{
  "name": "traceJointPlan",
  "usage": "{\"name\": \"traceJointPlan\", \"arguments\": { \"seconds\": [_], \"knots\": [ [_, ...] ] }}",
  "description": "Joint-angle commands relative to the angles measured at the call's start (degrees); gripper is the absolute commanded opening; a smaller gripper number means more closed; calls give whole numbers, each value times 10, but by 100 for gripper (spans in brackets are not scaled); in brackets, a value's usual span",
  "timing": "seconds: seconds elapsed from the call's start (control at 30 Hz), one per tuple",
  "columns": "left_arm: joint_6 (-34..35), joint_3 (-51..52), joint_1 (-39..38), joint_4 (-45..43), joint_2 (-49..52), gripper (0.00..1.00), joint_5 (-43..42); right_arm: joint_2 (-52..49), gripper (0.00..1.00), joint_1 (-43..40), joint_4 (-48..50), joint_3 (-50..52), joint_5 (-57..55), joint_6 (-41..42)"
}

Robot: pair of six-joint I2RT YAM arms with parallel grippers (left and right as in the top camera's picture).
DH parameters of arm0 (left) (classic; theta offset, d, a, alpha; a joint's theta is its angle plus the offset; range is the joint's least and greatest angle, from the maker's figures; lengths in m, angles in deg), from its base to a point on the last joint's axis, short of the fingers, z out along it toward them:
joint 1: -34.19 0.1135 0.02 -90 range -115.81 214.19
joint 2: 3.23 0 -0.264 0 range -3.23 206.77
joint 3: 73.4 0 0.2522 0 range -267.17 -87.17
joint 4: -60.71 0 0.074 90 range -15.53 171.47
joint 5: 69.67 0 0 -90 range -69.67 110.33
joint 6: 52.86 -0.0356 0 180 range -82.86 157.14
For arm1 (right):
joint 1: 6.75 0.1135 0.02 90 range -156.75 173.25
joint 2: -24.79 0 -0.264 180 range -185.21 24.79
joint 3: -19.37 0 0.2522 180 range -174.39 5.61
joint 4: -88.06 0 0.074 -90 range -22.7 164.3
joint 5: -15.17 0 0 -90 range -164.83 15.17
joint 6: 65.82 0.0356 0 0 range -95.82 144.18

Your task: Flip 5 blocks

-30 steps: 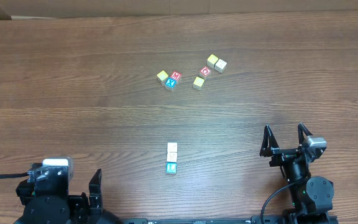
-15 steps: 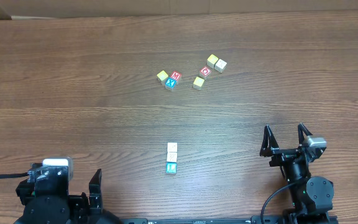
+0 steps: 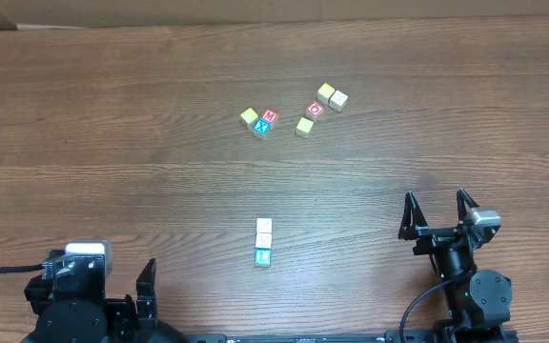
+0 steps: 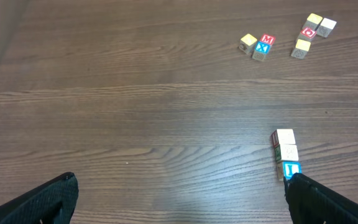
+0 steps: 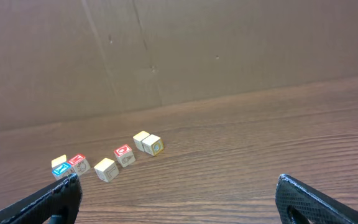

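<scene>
Left pincer (image 4: 180,180): jaws spread wide with nothing between them. It sits at the near edge of the desk (image 3: 112,143), toward the left corner.
Right pincer (image 3: 436,203): jaws also wide apart and empty. It sits at the near edge, toward the right corner.
Row of three blocks (image 3: 264,240): they touch end to end, a little out from the near edge. The row lies between the two pincers and clear of both. It has two pale cream faces, then a teal-faced block (image 3: 263,256) nearest the arms.
Far cluster of blocks (image 3: 305,126): seven lie loosely grouped past the middle of the desk toward the far edge, well apart from both pincers. The cluster lies ahead and to the left of the right pincer.
Writing: a red block (image 3: 270,116) reads M. The blue block (image 3: 262,128) touching it reads X. A second red block (image 3: 315,109) reads O. The letter on the teal-faced block is too small to read with certainty.
Unlettered faces: a yellow block (image 3: 249,116) lies just beside the M block. A yellow and cream pair (image 3: 332,95) touch at the cluster's right end.
</scene>
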Motion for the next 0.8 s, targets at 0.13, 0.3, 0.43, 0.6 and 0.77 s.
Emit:
{"name": "traceJointPlan", "arguments": {
  "seconds": [0.13, 0.3, 0.43, 0.6, 0.77],
  "knots": [
    [-13, -7, -4, 0, -6, 100, 9, 7, 100, -2, 3, 6, 7, -13],
    [-13, -7, -3, 0, -6, 100, 10, 7, 100, -2, 3, 6, 7, -12],
    [-13, -7, -3, 0, -6, 100, 12, 7, 100, -2, 3, 6, 7, -13],
    [-12, -7, 48, -42, -6, 100, 9, 7, 100, -2, 3, 6, 7, -13],
    [-13, 5, 165, -130, -7, 100, -27, 7, 100, -2, 3, 6, 7, -12]
  ]
}}
